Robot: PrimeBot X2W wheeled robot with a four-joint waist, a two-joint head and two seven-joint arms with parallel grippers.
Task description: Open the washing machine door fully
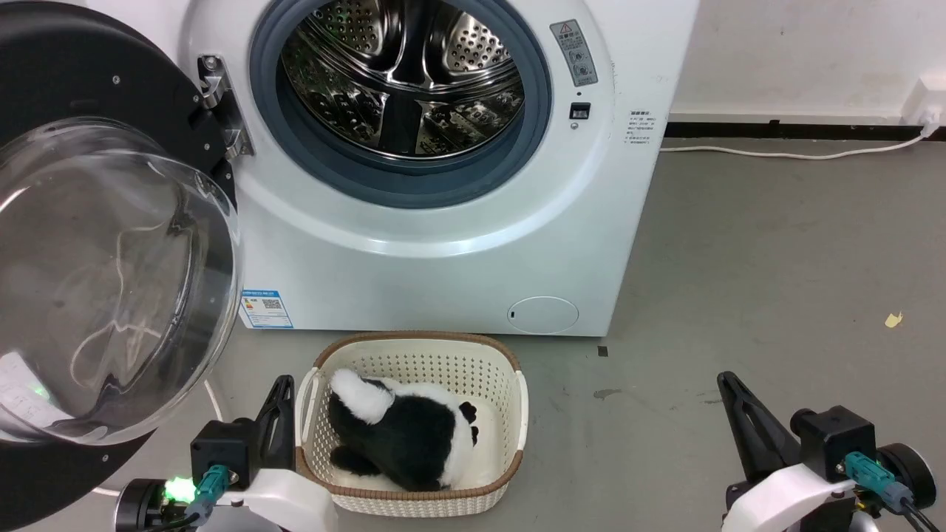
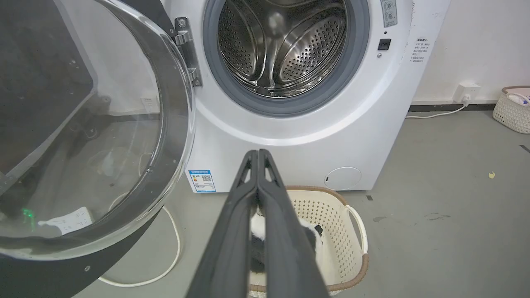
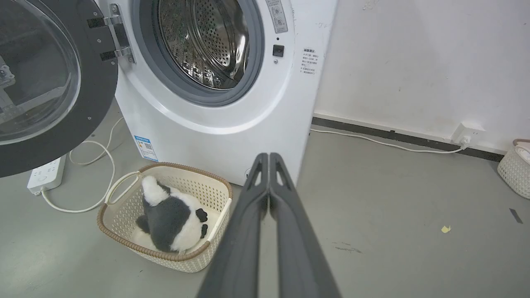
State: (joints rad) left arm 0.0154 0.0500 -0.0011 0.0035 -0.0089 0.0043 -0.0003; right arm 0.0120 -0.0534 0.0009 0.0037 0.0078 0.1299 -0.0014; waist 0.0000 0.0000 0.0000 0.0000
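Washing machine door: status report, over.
Left gripper shut, right gripper shut, both empty. Washing machine door wide open, untouched. Laundry basket apart from door.

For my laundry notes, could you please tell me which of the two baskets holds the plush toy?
The basket directly in front of the washing machine holds the black-and-white plush toy; the other basket stands apart by the wall.

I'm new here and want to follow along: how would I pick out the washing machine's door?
Find the big white washing machine. On its left side, a metal hinge carries the washing machine door, swung wide open. Unlike the grey-ringed steel drum opening beside it, it has a glossy black rim and a bulging clear glass centre.
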